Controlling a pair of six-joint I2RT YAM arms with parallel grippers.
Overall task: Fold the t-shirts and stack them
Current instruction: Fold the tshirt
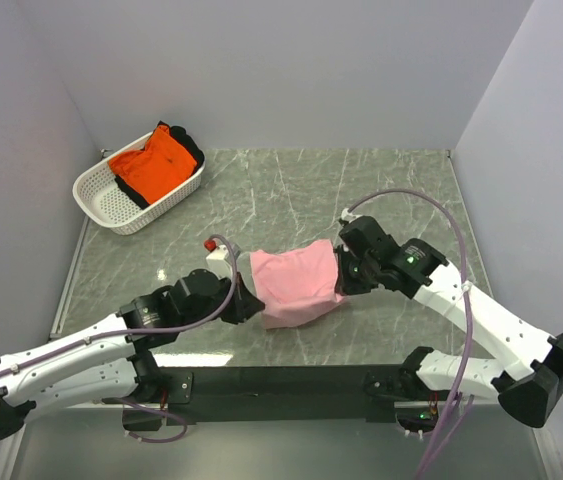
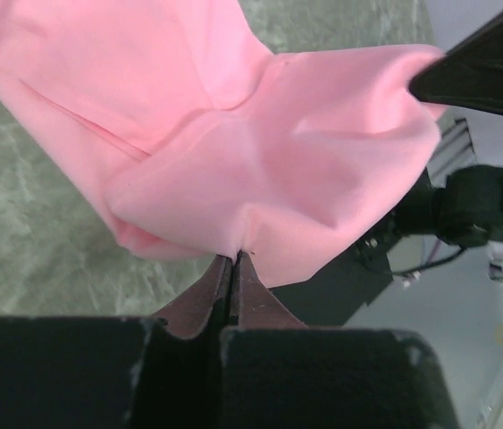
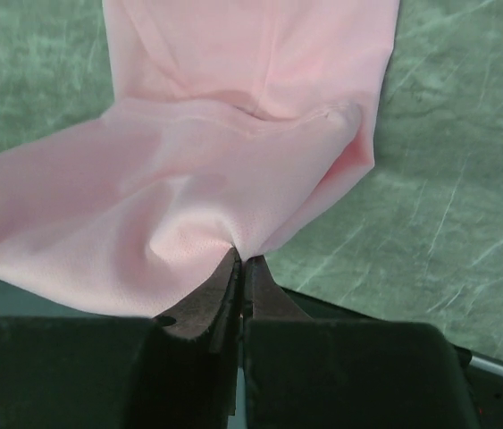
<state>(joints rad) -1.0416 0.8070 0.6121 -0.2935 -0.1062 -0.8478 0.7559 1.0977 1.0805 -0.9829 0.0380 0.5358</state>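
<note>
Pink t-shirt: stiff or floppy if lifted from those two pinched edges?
Likely floppy: the pink t-shirt drapes and creases between both pinches. Probably light: shut jaws hold it by small bites of fabric. Could slip free under a hard tug.

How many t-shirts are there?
2. The pink t-shirt is pinched by the left tool and right tool; the orange t-shirt lies in the white basket. Others may hide underneath.

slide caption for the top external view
The left gripper and right gripper pinch opposite sides of the pink t-shirt; the orange t-shirt lies in the white basket at far left.
</note>
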